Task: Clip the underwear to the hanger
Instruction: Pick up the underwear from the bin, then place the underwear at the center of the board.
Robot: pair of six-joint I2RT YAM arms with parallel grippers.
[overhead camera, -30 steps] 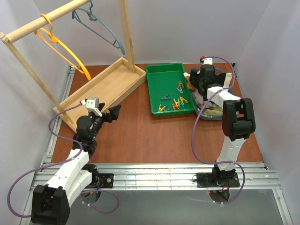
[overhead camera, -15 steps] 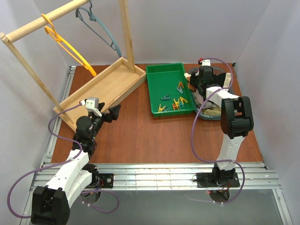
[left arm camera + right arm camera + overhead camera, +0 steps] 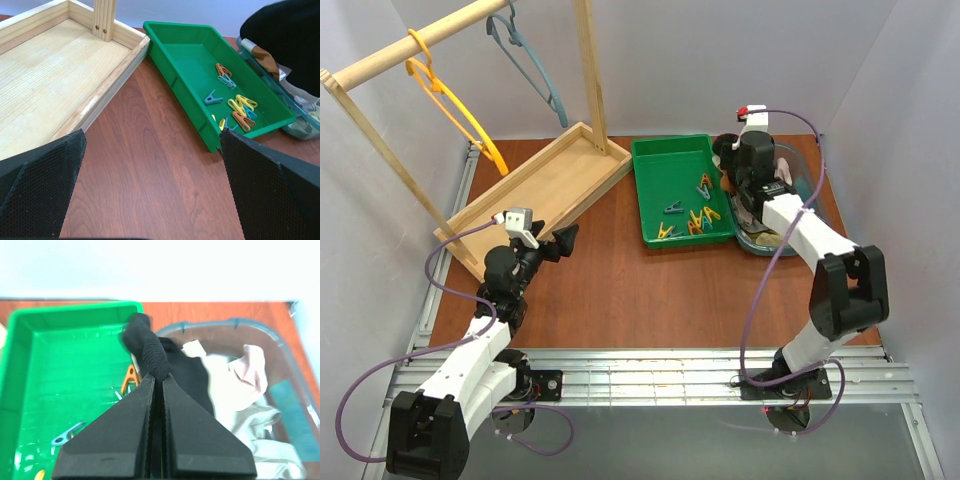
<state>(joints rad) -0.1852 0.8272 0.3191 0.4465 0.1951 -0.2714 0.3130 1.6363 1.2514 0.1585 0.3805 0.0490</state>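
Two arms at the near edge of a red-brown table [image 3: 620, 280], seen from above and from each wrist.

Right side: right gripper [image 3: 156, 379] with fingers pressed together, pinching a bunched fold of the underwear [image 3: 150, 352]. Black fabric bulges past the fingertips over the rim of the green tray [image 3: 670, 180] and trails back into the clear bin [image 3: 270, 335], onto the pale clothes pile [image 3: 240, 380]. In the top view the arm reaches forward over the bin at the far right of the table, with the garment mostly hidden beneath the wrist.

Left side: left gripper [image 3: 151, 135] spread wide with nothing between the fingers, hovering low over bare table just beside the wooden base tray [image 3: 535, 185] and pointing toward the green tray.

Far left: the hanger [image 3: 455, 105], thin and yellow-orange, hooked over the sloping wooden rail [image 3: 420, 45] and tilted. Further along the same rail, a grey-blue hanger [image 3: 535, 65]. Both well apart from the underwear, with the base tray and the green tray lying between.

Inside the green tray: several clothespins [image 3: 698, 215] in yellow, orange and blue-grey, loose near its right wall, none attached to the garment or to the hanger.
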